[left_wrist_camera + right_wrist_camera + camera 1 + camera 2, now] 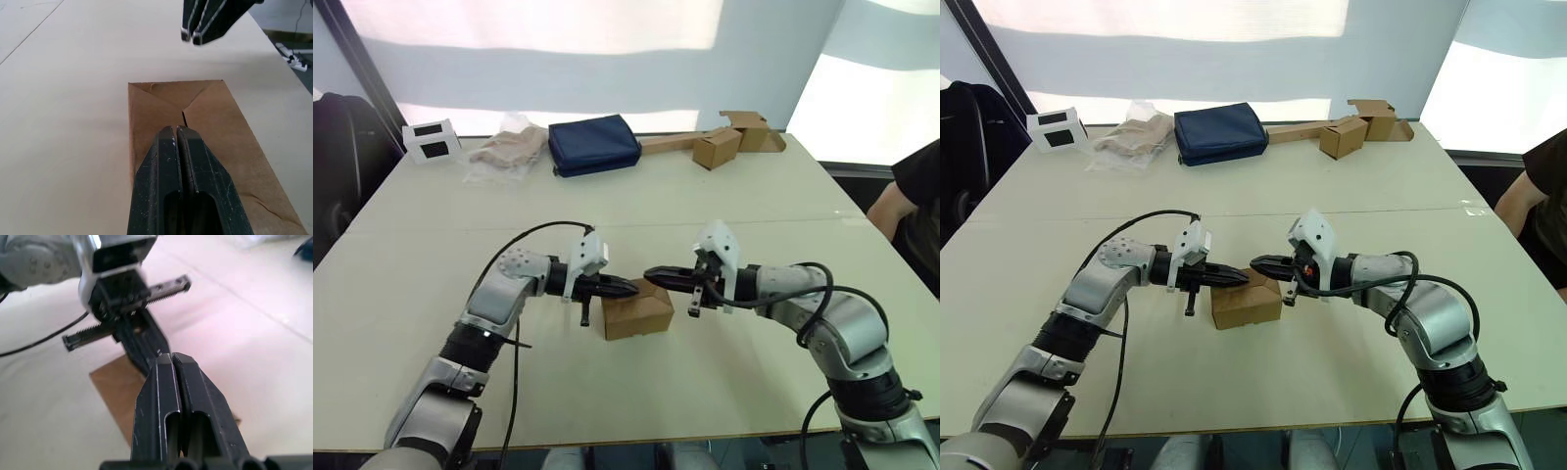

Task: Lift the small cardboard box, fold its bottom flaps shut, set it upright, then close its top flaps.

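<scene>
Left gripper [625, 288] has its fingers pressed together, tip over the left end of the small cardboard box [639, 311]. Box sits on the table [724, 206] between your two arms, flaps on its upward face folded flat, meeting at a centre seam. Right gripper [656, 275] also pinched together, holding nothing, tip just above the box's right end. You look nearly done: top reads shut; bottom flaps can't be seen from here.
</scene>
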